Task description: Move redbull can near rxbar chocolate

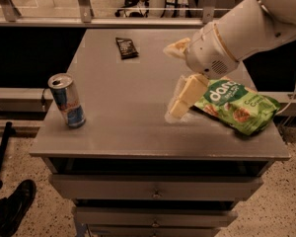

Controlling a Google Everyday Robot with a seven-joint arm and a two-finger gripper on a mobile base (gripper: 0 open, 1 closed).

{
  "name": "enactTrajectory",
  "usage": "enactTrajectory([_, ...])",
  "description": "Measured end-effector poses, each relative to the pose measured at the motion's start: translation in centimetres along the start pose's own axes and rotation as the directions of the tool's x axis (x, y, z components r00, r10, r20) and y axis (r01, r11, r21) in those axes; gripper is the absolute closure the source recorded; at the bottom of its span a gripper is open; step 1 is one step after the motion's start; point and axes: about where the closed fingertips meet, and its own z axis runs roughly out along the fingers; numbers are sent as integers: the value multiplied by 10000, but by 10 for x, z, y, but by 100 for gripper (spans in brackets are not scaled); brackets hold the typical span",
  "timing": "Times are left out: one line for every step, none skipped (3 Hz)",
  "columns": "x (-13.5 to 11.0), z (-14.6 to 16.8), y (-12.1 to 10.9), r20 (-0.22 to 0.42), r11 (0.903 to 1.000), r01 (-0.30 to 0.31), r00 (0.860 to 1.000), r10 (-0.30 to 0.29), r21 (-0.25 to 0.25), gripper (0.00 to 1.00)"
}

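The redbull can [67,100], slim, silver and blue, stands upright near the front left corner of the grey table [123,117]. The rxbar chocolate [126,47], a small dark flat wrapper, lies at the back of the table, left of centre. My gripper [170,80] hangs above the table's middle right on a white arm [241,31]. It is open and empty, with its cream fingers [186,96] spread apart. It is far to the right of the can and in front and to the right of the bar.
A large green snack bag [238,104] lies on the right side of the table, partly under my arm. Drawers [155,189] sit below the tabletop. A railing [84,4] runs behind the table. A shoe [12,209] and a dark pole [2,154] are on the floor at left.
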Motion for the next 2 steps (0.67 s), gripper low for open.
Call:
enactTrajectory([0, 2, 0, 17, 10000, -29, 10000, 29, 3, 0])
enactTrajectory([-3, 7, -1, 157, 9999, -110, 9998, 109, 13, 0])
